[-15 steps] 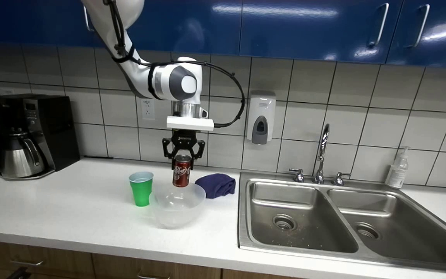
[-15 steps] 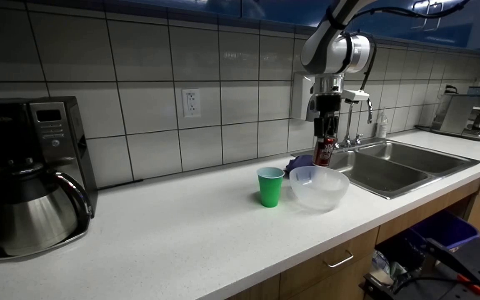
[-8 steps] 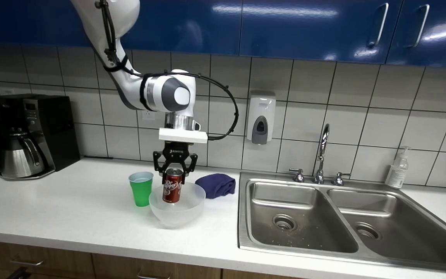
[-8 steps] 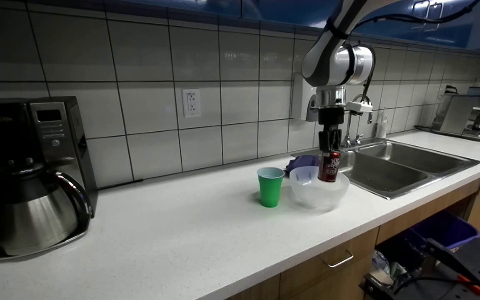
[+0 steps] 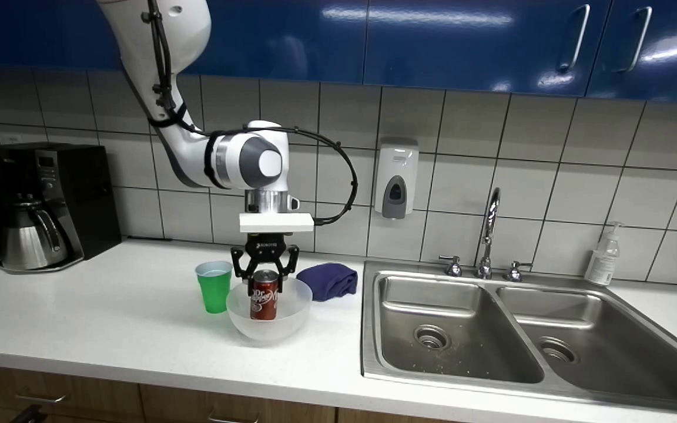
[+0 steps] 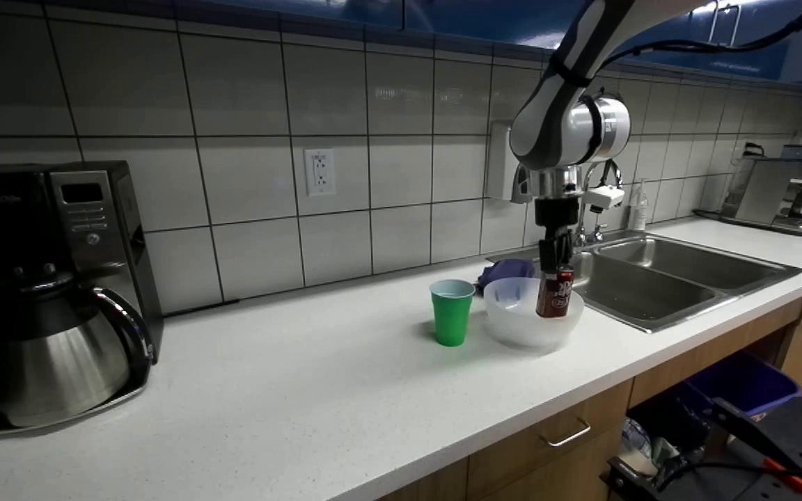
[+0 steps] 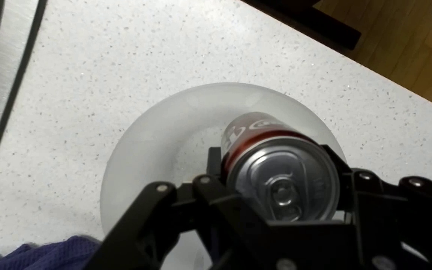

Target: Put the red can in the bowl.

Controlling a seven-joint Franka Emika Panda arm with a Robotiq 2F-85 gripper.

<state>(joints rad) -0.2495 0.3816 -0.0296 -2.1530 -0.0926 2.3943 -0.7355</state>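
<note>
From where I stand, the gripper [image 5: 265, 289] is clasping the red Dr Pepper can [image 5: 263, 305] near its top, with its fingers [image 7: 214, 161] pressed in from either side. The can hangs roughly upright at the mouth of the frosted bowl [image 5: 268, 333], which sits on the white desk [image 5: 115, 311]. In the wrist view the can's lower end falls within the bowl's round outline, though off its middle, toward the desk's front edge. How far its base sits below the rim, if at all, I can't make out, nor whether it touches the bowl anywhere.

I'd call this the placing step: only the setting down and letting go seem left. What's wanted next, to my mind, is a slight shift toward the bowl's middle, then a slow drop until the can's base meets the bottom. After that the fingers should part gently and rise straight up. The bowl's sides curve, so a can let go too high or too near the side might topple. The green plastic cup [image 5: 215, 292] stands just beside the bowl and a purple cloth [image 5: 328, 281] lies near it, so I'd avoid any sideways sweep.
</note>
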